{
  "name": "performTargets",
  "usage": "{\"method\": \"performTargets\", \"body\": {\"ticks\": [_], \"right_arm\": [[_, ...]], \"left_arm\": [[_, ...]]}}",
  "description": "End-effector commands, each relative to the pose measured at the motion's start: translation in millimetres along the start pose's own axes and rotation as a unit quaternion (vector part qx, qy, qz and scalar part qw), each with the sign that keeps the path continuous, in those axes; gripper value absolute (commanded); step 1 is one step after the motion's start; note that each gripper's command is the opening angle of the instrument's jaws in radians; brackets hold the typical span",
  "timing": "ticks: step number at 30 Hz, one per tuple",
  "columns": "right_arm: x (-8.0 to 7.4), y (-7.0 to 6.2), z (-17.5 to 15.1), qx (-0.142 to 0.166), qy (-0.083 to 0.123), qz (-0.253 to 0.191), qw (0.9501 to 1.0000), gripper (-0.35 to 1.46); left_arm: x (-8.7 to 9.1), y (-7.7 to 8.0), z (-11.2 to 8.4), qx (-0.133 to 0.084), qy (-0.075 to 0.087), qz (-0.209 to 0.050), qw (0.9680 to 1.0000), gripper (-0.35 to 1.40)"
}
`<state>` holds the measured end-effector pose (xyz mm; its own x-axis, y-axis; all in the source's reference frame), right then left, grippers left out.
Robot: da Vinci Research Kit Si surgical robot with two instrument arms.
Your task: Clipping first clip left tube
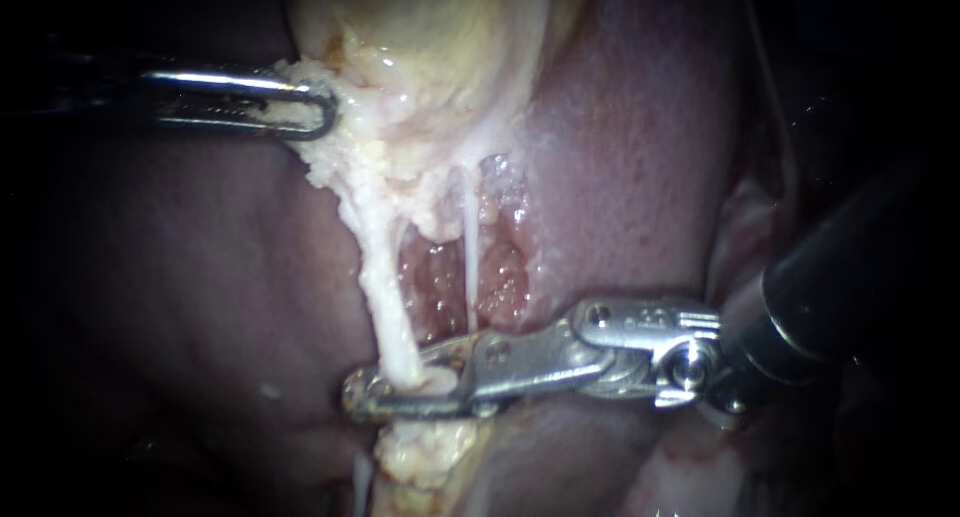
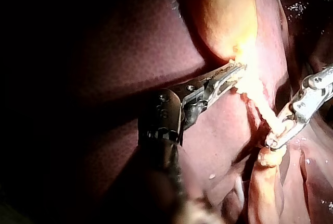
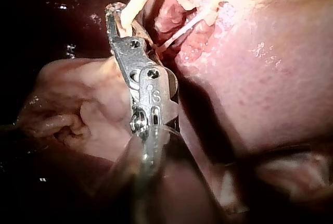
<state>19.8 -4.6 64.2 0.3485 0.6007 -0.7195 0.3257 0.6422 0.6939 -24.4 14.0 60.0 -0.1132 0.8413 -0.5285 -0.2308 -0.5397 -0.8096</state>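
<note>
The left instrument [image 1: 312, 105] has its jaws clamped on the pale fringe at the lower end of the gallbladder [image 1: 430, 37]. The right instrument [image 1: 400, 385] reaches across the liver [image 1: 640, 157], and its jaws are closed narrowly around the left tube [image 1: 385, 297] near the tube's lower end. A thinner tube [image 1: 470, 257] runs just beside it, outside the jaws.

Left instrument [image 1: 312, 112] jaws: bright polished metal, mirror glints. Right instrument [image 1: 365, 395] jaws: duller grey metal, scuffed, smeared; its shaft [image 1: 850, 277] dark, semi-gloss. Liver [image 1: 180, 277]: smooth, wet, glossy. Gallbladder [image 1: 430, 37]: slick, shiny. Fatty fringe [image 1: 345, 167]: crumbly, rough. Left tube [image 1: 385, 297]: whitish, wet, stringy.
</note>
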Motion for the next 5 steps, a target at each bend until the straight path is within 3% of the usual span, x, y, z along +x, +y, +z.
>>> {"method": "performTargets", "body": {"ticks": [1,5], "right_arm": [[-0.1,0.0,0.0,0.000,0.000,0.000,1.0000,-0.35],[-0.1,0.1,0.1,0.000,0.000,0.000,1.0000,-0.35]], "left_arm": [[0.0,0.0,0.0,0.000,0.000,0.000,1.0000,-0.35],[0.0,-0.1,0.0,0.000,0.000,0.000,1.0000,-0.35]]}}
